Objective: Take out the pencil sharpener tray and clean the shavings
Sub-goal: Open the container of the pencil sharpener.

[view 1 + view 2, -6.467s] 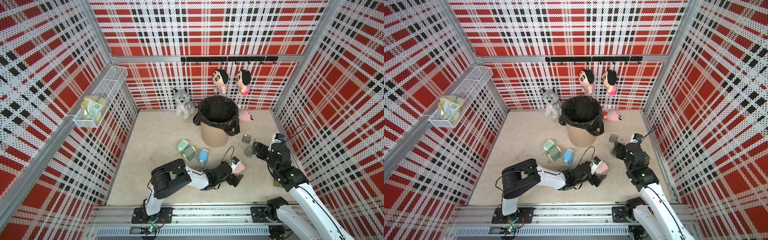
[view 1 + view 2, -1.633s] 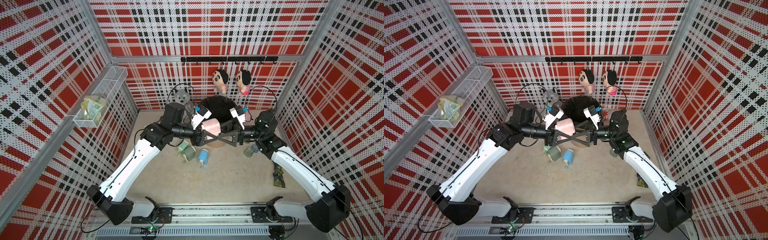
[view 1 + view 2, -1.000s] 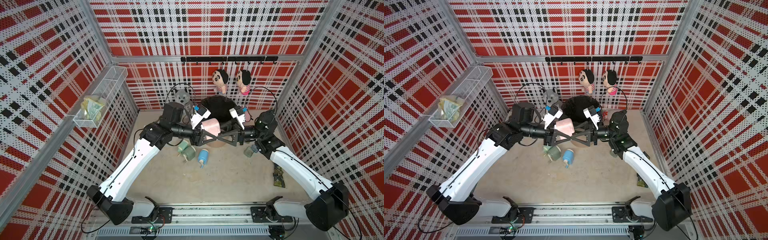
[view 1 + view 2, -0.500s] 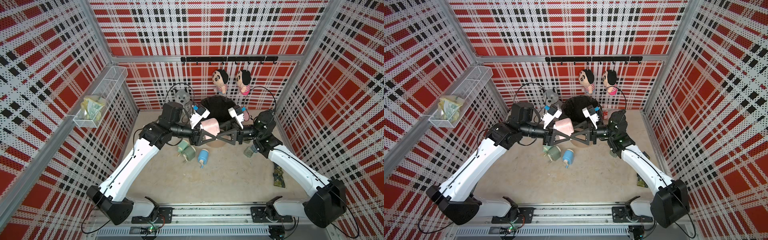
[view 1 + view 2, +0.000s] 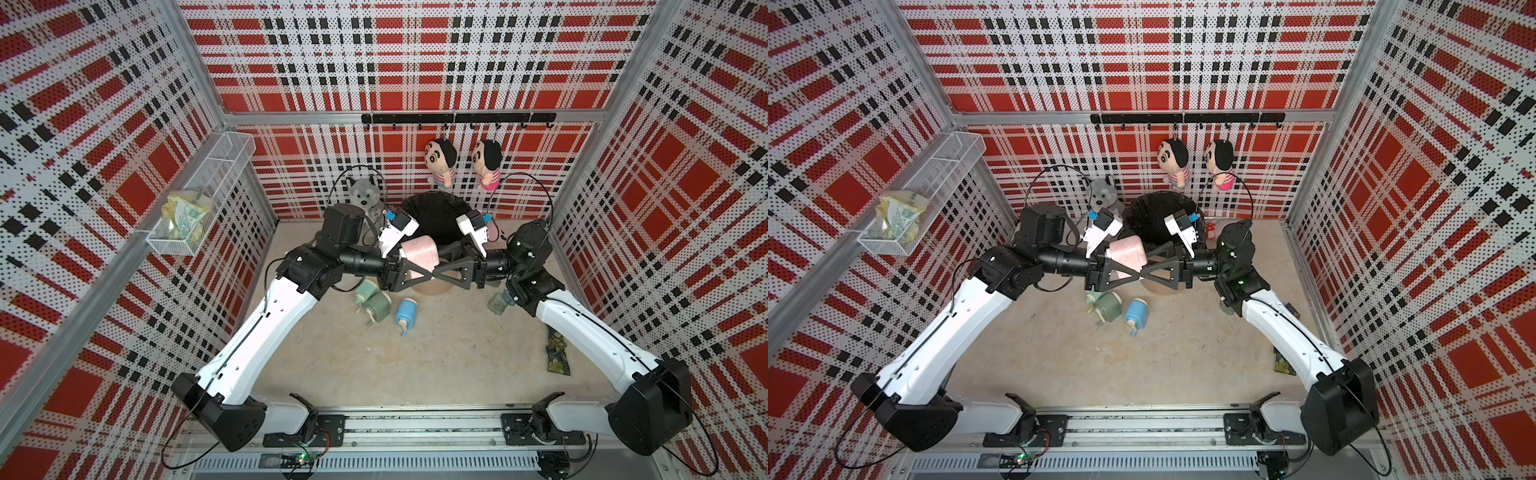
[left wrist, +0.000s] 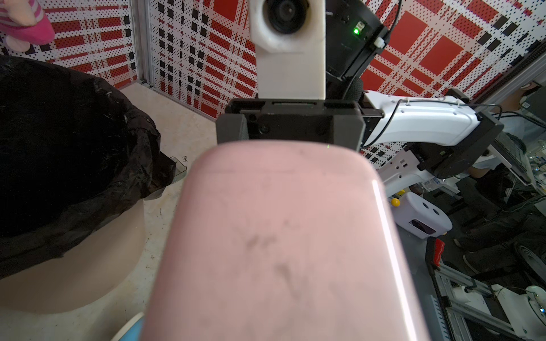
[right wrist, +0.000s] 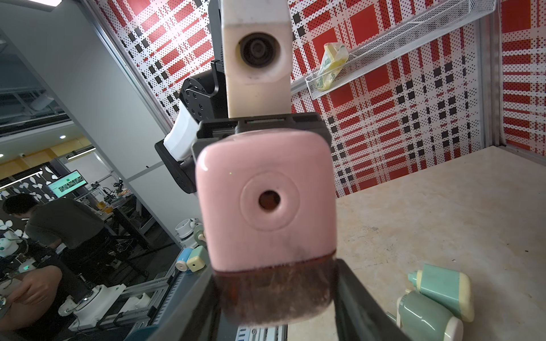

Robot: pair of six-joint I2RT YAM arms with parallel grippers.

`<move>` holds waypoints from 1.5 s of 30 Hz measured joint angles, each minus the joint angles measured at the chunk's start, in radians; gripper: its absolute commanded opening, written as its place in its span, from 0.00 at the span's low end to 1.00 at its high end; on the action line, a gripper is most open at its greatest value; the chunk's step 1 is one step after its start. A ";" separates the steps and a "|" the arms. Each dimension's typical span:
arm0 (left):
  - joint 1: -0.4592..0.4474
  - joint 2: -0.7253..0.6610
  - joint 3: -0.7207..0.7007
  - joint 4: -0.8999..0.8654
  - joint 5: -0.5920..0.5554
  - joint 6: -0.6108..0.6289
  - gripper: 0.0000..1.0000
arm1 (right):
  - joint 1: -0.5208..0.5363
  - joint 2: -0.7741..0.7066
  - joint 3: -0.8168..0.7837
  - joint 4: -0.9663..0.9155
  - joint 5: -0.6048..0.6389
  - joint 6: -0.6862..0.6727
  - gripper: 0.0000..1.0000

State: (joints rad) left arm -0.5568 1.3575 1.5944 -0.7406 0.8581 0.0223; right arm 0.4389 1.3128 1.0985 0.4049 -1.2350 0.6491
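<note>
You have the sharpener between the left gripper and right gripper, before the bin — right fingers flank its tray.

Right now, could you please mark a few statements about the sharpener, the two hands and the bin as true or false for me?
1. The left hand holds the pink sharpener. True.
2. The tray is already out of the sharpener. False: it sits in the sharpener, between the fingers of the right hand.
3. The bin wears a black liner. True.
4. The blue sharpener lies in the bin. False: it lies on the table beside the green sharpeners.
</note>
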 measured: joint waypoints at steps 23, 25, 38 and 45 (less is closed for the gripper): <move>0.017 -0.008 0.000 0.031 -0.011 -0.009 0.45 | -0.126 0.017 0.000 0.171 -0.071 0.149 0.47; 0.021 -0.008 0.000 0.031 -0.017 -0.009 0.45 | -0.142 0.021 0.000 0.185 -0.074 0.163 0.47; 0.035 -0.011 0.000 0.030 -0.056 -0.006 0.44 | -0.228 0.095 0.000 0.229 -0.060 0.240 0.48; 0.035 -0.011 0.000 0.030 -0.192 -0.013 0.44 | -0.273 0.147 0.068 0.160 0.015 0.257 0.48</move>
State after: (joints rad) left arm -0.5220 1.3468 1.5944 -0.7105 0.6666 0.0090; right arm 0.1661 1.4597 1.1664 0.5648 -1.2198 0.9058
